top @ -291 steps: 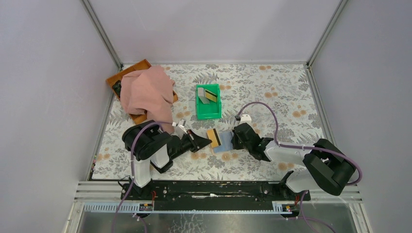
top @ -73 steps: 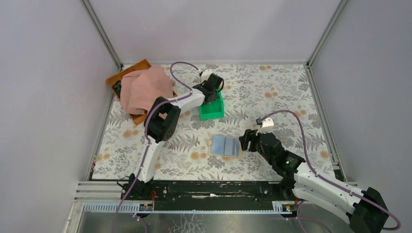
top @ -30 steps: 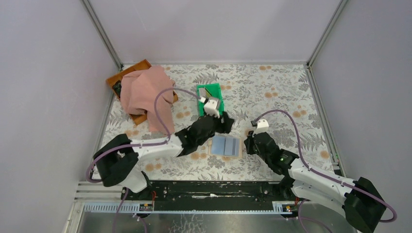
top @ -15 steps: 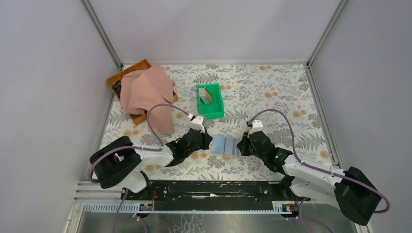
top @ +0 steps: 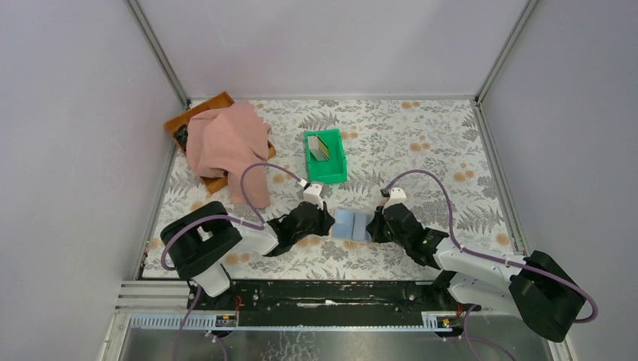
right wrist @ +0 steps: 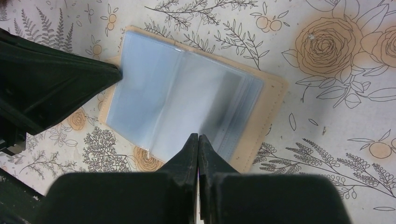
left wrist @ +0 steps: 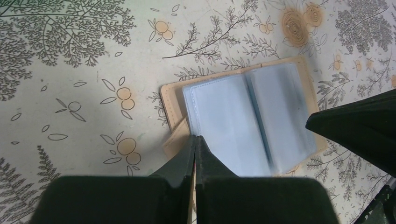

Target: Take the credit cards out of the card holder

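Clenched shut, with left gripper [left wrist: 194,138] and right gripper [right wrist: 198,136] tips set against opposite edges of the card holder [top: 352,224] lying open on the floral table [top: 421,135], credit cards [top: 321,147] leaning in the green bin [top: 326,175] beyond.

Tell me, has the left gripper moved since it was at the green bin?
Yes. The left gripper has come back from the green bin toward the near side, and now sits shut at the card holder's left side.

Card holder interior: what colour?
The card holder is pale blue inside; left wrist view shows it best.
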{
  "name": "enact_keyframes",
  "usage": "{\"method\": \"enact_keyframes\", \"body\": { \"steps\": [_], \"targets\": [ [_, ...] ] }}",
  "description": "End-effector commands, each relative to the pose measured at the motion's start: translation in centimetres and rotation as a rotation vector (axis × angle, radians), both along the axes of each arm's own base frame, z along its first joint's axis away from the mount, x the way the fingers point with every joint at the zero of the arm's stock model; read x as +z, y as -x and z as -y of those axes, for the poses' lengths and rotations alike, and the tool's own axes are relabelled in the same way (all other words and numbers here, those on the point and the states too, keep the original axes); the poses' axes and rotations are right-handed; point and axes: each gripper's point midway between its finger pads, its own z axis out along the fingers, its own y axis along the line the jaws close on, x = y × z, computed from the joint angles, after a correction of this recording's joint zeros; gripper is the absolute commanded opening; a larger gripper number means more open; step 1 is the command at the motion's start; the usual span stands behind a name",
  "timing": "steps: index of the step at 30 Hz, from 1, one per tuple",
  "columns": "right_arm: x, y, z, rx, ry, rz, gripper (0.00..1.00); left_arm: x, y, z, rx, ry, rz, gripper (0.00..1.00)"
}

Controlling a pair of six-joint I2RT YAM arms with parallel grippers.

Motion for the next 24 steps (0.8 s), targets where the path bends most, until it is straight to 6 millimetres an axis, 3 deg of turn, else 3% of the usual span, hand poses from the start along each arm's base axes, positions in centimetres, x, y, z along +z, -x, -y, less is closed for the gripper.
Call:
{"method": "enact_keyframes", "body": {
  "steps": [1, 9, 15, 24],
  "targets": [
    [0.2, -0.5, -0.2, -0.016, -0.015, 0.015, 0.0, -1.8, 1.0, 0.0, -0.028, -0.031, -0.045, 0.0],
    [-0.6, -0.4, 1.1, -0.093, -0.002, -0.004, 0.0, -2.4, 1.2, -0.7, -0.025, -0.058, -0.054, 0.0],
    [1.1, -0.3, 2.3, -0.12, -0.017, 0.053, 0.02, -2.6, 1.7, -0.6, -0.041, -0.053, -0.07, 0.0],
    [-0.6, 0.0, 2.2, -0.126, 0.004, -0.005, 0.01, -2.7, 2.0, -0.4, -0.051, -0.036, -0.08, 0.0]
  ]
}}
